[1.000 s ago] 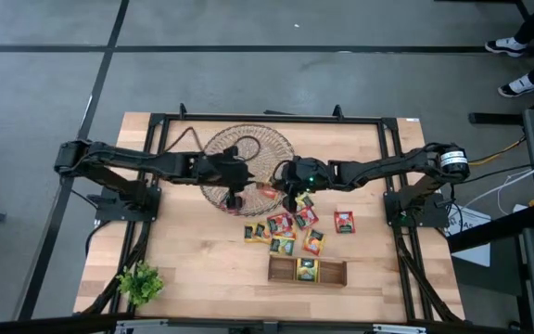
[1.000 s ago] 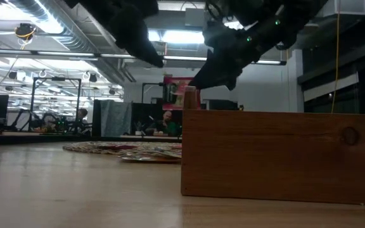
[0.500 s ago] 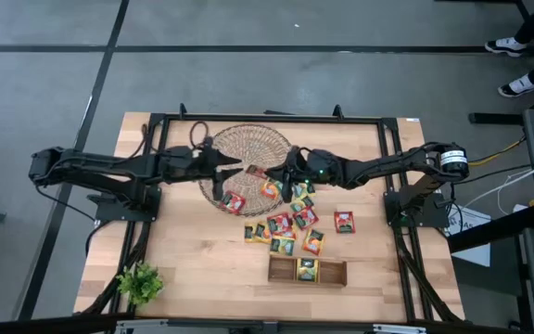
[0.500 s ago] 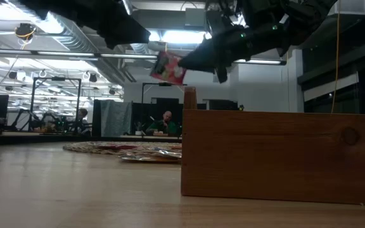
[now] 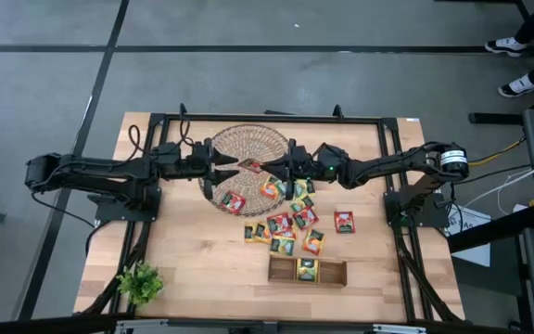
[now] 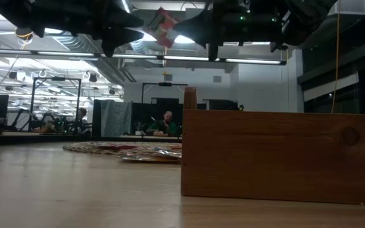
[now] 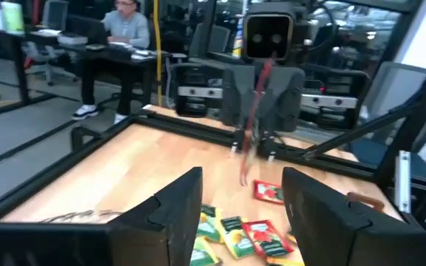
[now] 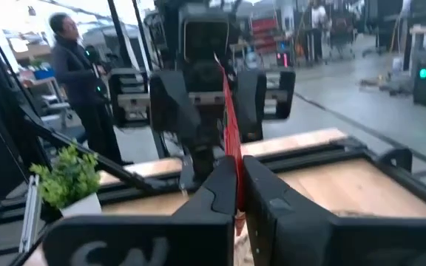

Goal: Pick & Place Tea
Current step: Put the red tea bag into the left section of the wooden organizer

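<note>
Take the wicker dish (image 5: 248, 148) as your landmark. Your right claw (image 5: 269, 168) hangs above the dish's middle with its fingers pressed together on a red sachet (image 5: 249, 166), which it holds up in the air, edge-on between the two arms. In the low view that sachet (image 6: 165, 25) sits high above the desk (image 6: 75, 190), between the two dark arms. Your left claw (image 5: 226, 167) faces it from the other side of the dish, fingers spread wide and clear of the sachet; its own camera shows the red sachet (image 7: 254, 103) hanging ahead of the open fingers (image 7: 180, 203).

Two more sachets (image 5: 251, 194) lie on the dish's near rim. The remaining sachets (image 5: 290, 227) lie scattered on the desk just beside the dish, toward the wooden tray (image 5: 307, 270), except for a yellow one inside the tray, and one red one (image 5: 344, 221) lies apart from that cluster. A small plant (image 5: 140, 282) stands at the desk corner well apart from the dish.
</note>
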`<state>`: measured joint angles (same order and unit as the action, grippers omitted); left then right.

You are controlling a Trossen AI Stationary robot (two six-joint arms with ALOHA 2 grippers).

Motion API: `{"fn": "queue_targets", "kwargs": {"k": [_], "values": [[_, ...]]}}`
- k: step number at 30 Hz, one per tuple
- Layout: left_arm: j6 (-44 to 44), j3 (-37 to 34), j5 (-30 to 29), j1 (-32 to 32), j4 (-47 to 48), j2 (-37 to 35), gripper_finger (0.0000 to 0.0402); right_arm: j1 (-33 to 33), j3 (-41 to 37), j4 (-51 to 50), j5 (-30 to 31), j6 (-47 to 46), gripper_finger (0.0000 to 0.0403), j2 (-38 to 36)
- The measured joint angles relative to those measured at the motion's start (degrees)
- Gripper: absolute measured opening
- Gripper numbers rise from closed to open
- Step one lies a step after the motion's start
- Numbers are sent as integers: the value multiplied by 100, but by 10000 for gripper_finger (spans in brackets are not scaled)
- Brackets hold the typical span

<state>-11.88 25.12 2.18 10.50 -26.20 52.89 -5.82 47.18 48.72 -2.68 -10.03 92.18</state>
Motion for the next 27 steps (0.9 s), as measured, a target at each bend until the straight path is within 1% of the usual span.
{"fn": "queue_targets", "kwargs": {"k": [6, 8, 12, 14, 17, 24, 27], "values": [[53, 2, 255, 2, -734, 313, 190, 0, 0, 181, -48, 3, 13, -2], [62, 2, 216, 2, -913, 410, 187, 0, 2, 221, -54, 4, 13, -2], [185, 2, -48, 2, -1176, 581, 174, 0, 2, 235, -51, 3, 13, -2], [272, 2, -99, 2, -1269, 630, 158, 0, 0, 234, -52, 3, 14, -2], [373, 2, -99, 2, -1306, 630, 124, 0, 2, 231, -52, 5, 14, -2], [411, 2, -59, 0, -1284, 627, 14, 0, 2, 213, -48, 22, 18, -2], [413, 2, -2, 0, -1263, 627, 5, 0, 4, 89, -48, 16, 35, -2]]}}
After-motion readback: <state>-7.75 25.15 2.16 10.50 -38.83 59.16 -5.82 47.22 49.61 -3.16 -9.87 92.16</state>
